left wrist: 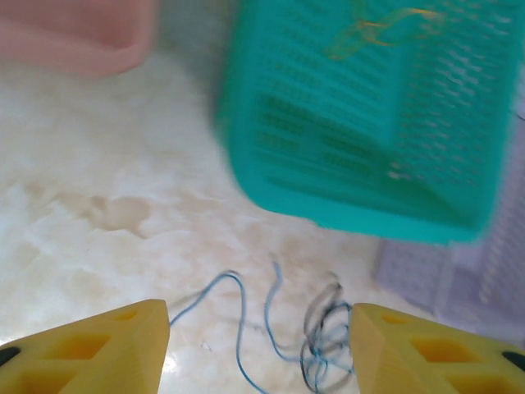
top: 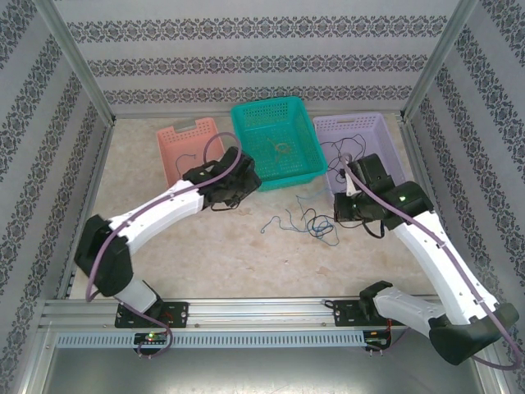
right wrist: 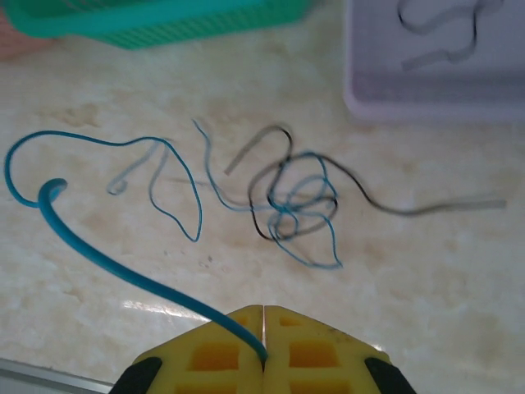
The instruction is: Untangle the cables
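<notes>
A tangle of thin blue and black cables point(right wrist: 295, 201) point(top: 305, 222) lies on the marble table in front of the baskets. My right gripper point(right wrist: 263, 353) is shut on the end of a blue cable point(right wrist: 123, 267) that arcs up and left from the fingers, near the tangle's right side point(top: 340, 209). My left gripper point(left wrist: 258, 349) hangs open above the table with the blue strands point(left wrist: 238, 328) and the knot point(left wrist: 324, 345) showing between its yellow fingers point(left wrist: 98, 353); it sits by the teal basket's front left corner point(top: 238, 193). A yellowish cable point(left wrist: 385, 29) lies in the teal basket.
Three baskets stand at the back: pink point(top: 187, 131), teal point(top: 246, 123) and purple point(top: 349, 123). A black cable point(top: 344, 152) lies in the purple one. Patterned walls enclose the table; open marble lies toward the near edge.
</notes>
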{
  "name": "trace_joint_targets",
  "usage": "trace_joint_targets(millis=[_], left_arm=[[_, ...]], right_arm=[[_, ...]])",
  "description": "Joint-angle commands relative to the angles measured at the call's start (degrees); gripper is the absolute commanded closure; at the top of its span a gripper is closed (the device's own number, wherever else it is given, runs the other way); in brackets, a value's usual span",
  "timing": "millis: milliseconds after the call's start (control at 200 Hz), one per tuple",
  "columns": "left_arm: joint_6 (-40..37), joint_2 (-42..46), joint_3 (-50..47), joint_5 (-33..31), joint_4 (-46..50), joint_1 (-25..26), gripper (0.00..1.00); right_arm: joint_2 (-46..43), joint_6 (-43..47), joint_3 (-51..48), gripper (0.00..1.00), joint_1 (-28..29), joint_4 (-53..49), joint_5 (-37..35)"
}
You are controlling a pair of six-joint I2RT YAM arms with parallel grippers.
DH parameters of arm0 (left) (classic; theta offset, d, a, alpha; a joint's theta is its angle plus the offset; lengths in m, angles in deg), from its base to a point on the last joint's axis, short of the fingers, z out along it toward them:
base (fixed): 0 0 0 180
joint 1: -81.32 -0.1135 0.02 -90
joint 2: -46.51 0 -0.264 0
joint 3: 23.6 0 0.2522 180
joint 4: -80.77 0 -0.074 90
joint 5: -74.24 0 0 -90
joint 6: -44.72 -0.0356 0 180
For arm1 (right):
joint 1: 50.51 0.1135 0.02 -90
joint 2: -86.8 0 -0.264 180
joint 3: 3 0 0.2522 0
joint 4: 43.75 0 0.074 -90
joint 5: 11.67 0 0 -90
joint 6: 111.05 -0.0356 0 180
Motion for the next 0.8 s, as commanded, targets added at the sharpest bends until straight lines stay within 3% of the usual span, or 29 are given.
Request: trace_joint_targets(millis=[0,190,335,480,794], left_arm=[[-23.1,4.7,4.2,7.9,-8.4,0.5,0.38],[-46.5,8.0,11.2,22.4,-11.1,1.2,0.42],[-55.9,7.2,15.2,29.8,-6.8,1.3,0.42],[-59.6,5.2,18.2,32.8,-3.6,1.6,0.42],[-58.5,5.1,12.3,35.5,-14.4,2.0,0.39]], right_arm=[[2.4,11.4,6.4,1.0,1.8,1.5,1.3],[6.7,20.5,14.6,1.0,4.3,4.6,-2.3],[7.0,31.8,13.5,1.0,8.9,11.2,-7.8],[6.6,39.4,11.4,1.0,9.0,18.9,-7.2],[8.6,41.4,11.6,1.0,5.6,25.4,5.5]])
